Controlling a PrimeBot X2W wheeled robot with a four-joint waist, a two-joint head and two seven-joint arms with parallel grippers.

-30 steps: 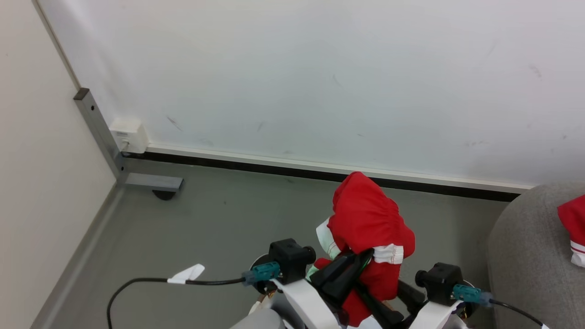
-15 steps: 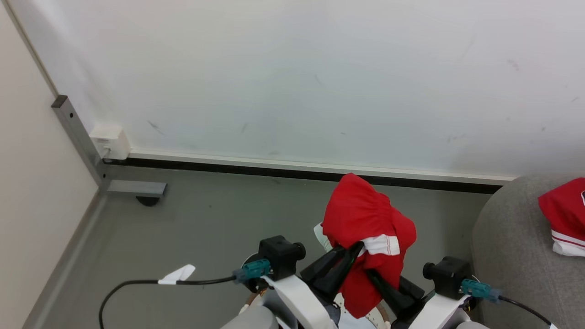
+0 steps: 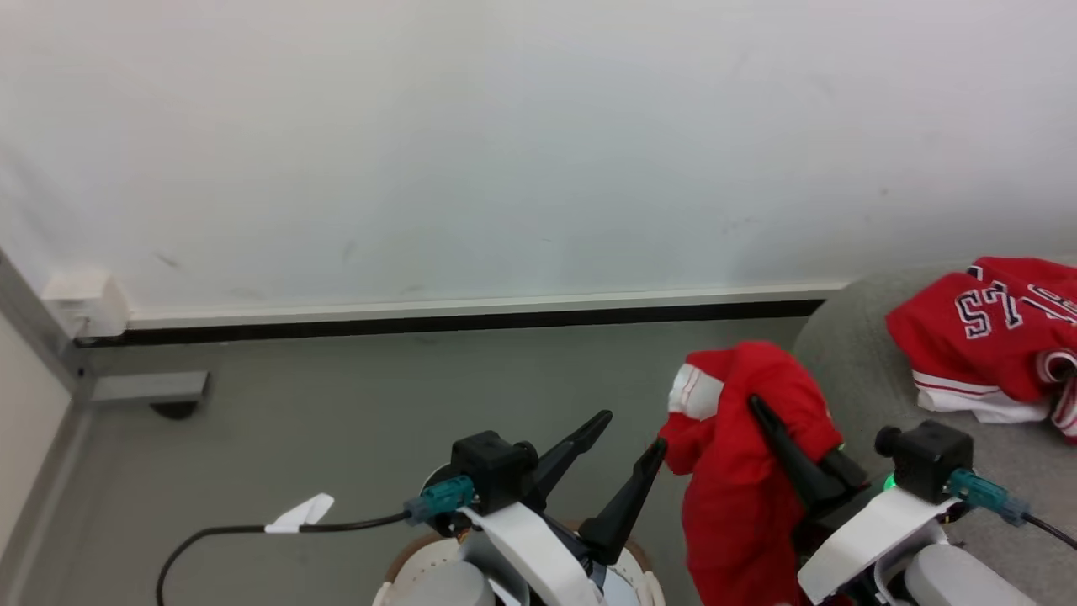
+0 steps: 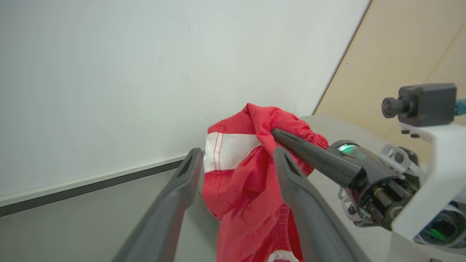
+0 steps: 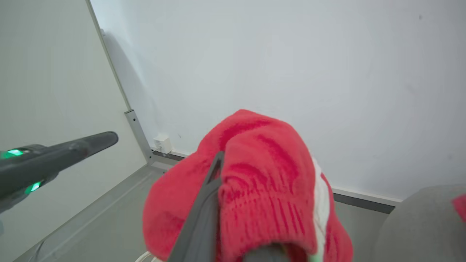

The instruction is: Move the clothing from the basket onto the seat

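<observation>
A bright red garment with a white trim patch hangs from my right gripper, which is shut on it just left of the grey seat. In the right wrist view the cloth drapes over my dark finger. My left gripper stands open beside the garment, its fingers apart from it. The left wrist view has the garment beyond my spread fingers. A red jersey with navy lettering lies on the seat. The basket's rim peeks out under my left arm.
A white wall with a dark baseboard runs across the back. At the left stand a grey metal post foot and a white socket box. A black cable with a white tag hangs from my left wrist camera above the grey floor.
The left gripper has opened and let go of the red garment, which now hangs from the shut right gripper. The camera has turned right, bringing more of the seat and the jersey into view.
</observation>
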